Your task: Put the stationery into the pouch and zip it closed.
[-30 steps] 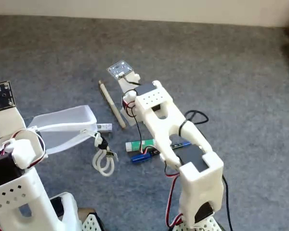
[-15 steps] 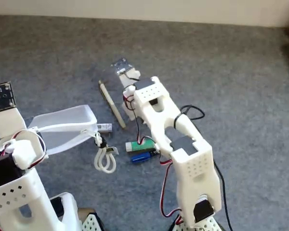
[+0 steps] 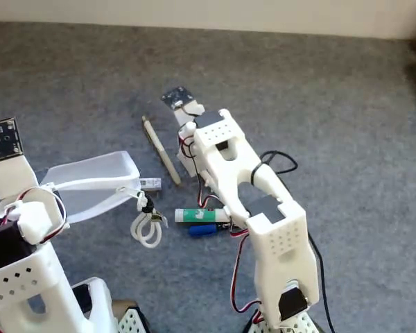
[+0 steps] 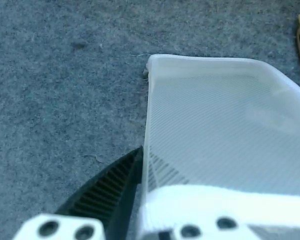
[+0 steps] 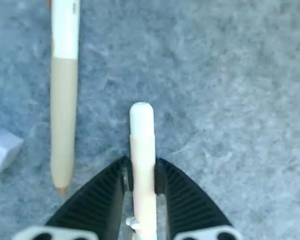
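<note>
My right fingers (image 5: pixel 110 192) are clenched on a white pen (image 5: pixel 141 132), which lies beside the tan pen (image 5: pixel 63 95), not far from the pouch (image 3: pixel 90 184) mouth. My left fingers (image 4: pixel 115 197) pinch the pouch rim. The white pen looks light, stiff and slick, so a mid-barrel grip suits it; the pouch is limp.

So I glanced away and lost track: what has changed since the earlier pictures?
The right arm swung its rear section upright; the right gripper is shut on the white pen. The green stick slid slightly toward the pouch. Pouch and beige pen stayed put.
</note>
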You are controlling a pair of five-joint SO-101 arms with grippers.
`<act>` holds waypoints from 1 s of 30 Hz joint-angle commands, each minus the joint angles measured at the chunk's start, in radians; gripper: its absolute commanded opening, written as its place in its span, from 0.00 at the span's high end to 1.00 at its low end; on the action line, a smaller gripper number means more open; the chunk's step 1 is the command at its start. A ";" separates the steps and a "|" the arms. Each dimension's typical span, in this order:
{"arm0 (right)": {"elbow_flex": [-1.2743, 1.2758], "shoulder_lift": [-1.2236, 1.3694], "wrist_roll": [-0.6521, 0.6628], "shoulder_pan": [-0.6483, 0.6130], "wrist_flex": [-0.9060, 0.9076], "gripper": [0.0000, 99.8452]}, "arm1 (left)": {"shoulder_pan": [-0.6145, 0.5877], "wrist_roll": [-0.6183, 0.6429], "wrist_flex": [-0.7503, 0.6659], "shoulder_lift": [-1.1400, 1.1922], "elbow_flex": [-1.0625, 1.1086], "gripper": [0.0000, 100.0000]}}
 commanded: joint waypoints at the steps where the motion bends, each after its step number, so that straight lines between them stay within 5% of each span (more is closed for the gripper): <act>1: -0.015 -0.117 0.003 -0.008 0.035 0.99 | -0.012 0.012 -0.018 0.016 0.001 1.00; 25: 0.552 -0.924 -0.101 -0.013 -0.050 0.99 | -0.004 0.014 -0.021 0.018 -0.038 1.00; 30: 0.622 -1.118 -0.216 -0.013 -0.048 0.99 | 0.051 0.018 -0.021 0.024 -0.062 1.00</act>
